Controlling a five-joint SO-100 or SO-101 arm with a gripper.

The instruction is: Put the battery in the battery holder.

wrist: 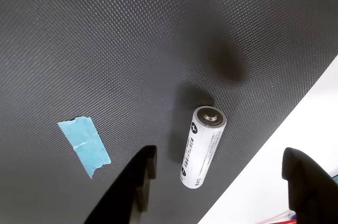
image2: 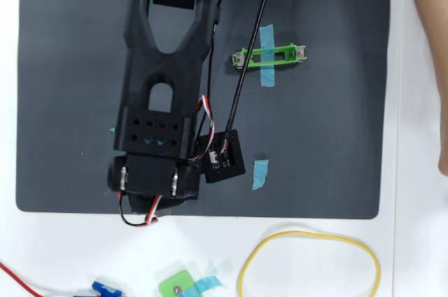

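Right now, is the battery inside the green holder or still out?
Out. In the wrist view the battery stands upright on the dark mat, while in the overhead view the battery holder sits empty.

One battery point(wrist: 204, 146), standing upright on the dark mat point(wrist: 105, 49) in the wrist view. One battery holder point(image2: 271, 57), narrow and green, in the overhead view. One dark mat in all. Three pieces of blue tape on the mat in the overhead view: one point(image2: 267, 56) across the holder, one point(image2: 260, 174) near the mat's lower edge, one tiny scrap point(image2: 112, 129) left of the arm. One squarish green piece point(image2: 178, 285) with a screw, off the mat. One yellow loop point(image2: 309, 266). One arm point(image2: 168, 66), bearing one tool point(wrist: 216, 182) with two fingers point(wrist: 138, 182).
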